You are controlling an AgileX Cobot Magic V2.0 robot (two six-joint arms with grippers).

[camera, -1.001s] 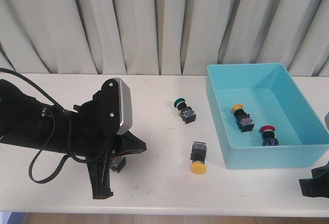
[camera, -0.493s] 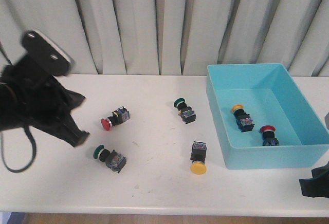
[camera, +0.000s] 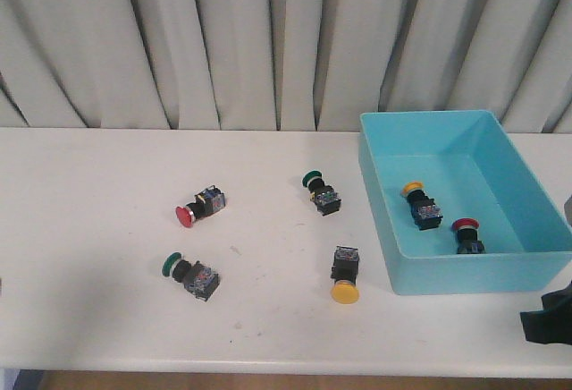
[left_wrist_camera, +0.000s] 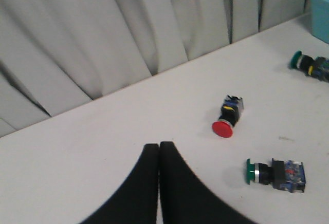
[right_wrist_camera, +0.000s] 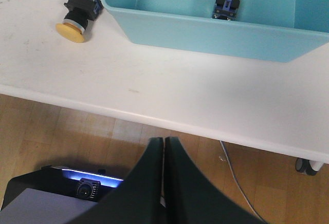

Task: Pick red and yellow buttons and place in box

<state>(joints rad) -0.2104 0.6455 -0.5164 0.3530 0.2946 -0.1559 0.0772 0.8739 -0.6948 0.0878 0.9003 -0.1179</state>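
Observation:
A red button [camera: 186, 216] lies on the white table left of centre; it also shows in the left wrist view [left_wrist_camera: 223, 128]. A yellow button [camera: 345, 292] lies near the front, left of the light-blue box [camera: 398, 269]; it also shows in the right wrist view [right_wrist_camera: 72, 33]. Inside the box lie a yellow button [camera: 413, 190] and a red button [camera: 464, 224]. My left gripper [left_wrist_camera: 159, 147] is shut and empty, hovering above the table some way from the red button. My right gripper [right_wrist_camera: 164, 141] is shut and empty, off the table's front edge, below the box [right_wrist_camera: 205, 29].
Two green-capped buttons lie on the table, one near the front left [camera: 170, 266] and one at the centre [camera: 312, 177]. Grey curtains hang behind the table. A dark part of the right arm [camera: 547, 323] shows at the front right corner.
The left arm has swung up and to the left and left the front view. The red and green buttons it covered are now in sight. The right arm has not moved.

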